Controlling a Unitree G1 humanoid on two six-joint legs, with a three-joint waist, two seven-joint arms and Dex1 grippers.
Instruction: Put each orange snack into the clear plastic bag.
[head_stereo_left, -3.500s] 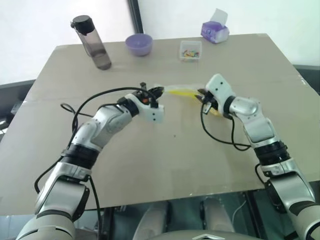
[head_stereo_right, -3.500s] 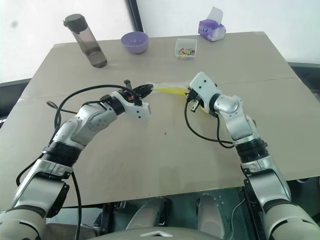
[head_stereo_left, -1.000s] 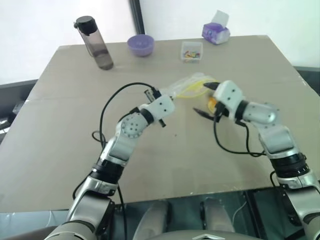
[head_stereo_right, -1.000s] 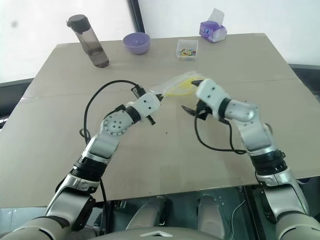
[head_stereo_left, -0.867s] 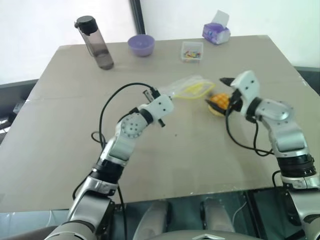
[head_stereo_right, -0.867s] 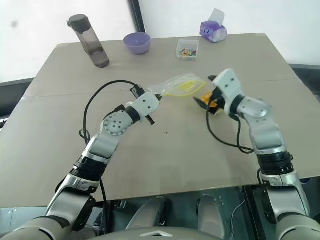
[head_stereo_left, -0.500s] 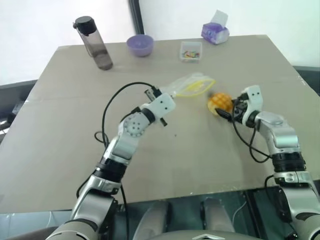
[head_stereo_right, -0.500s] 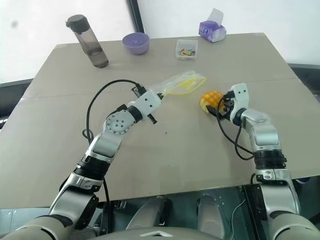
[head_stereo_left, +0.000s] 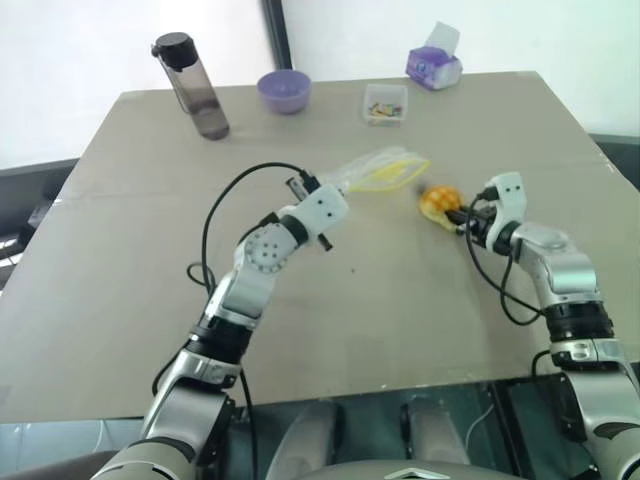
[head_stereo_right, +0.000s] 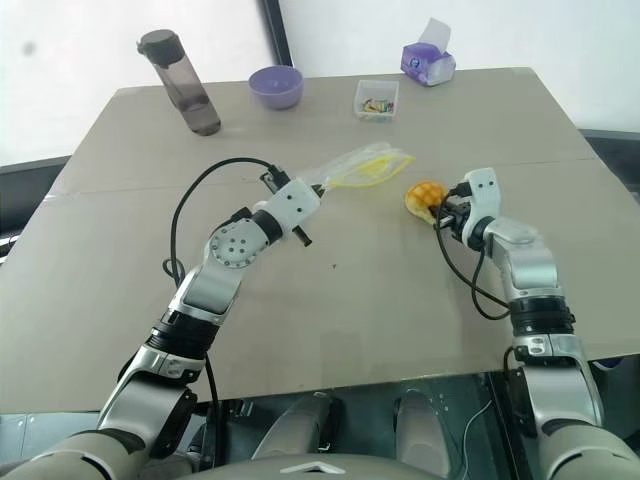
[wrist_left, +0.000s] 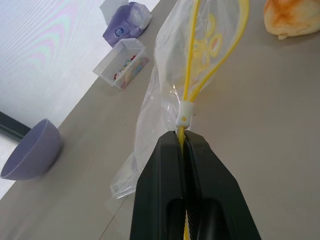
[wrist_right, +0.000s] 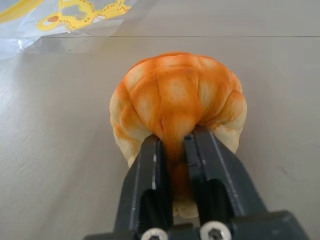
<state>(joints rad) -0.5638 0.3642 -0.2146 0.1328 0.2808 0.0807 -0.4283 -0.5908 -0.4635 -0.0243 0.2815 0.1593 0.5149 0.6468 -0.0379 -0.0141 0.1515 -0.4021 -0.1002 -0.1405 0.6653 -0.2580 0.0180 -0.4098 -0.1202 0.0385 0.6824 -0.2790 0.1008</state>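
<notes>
Left arm reaches forward, elbow bent, left gripper level, fingers pressed together on the yellow edge of the clear plastic bag. Right arm extends forward, wrist angled inward and slightly down, right gripper pinching a fold of the orange snack.

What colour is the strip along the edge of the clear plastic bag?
Yellow; the strip on the crinkly clear plastic bag shows best in the left wrist view.

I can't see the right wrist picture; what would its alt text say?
Two black fingers of the right gripper pinch a fold of a round orange bun lying on a tan table. Beyond it lies the edge of a clear plastic bag with yellow print.
</notes>
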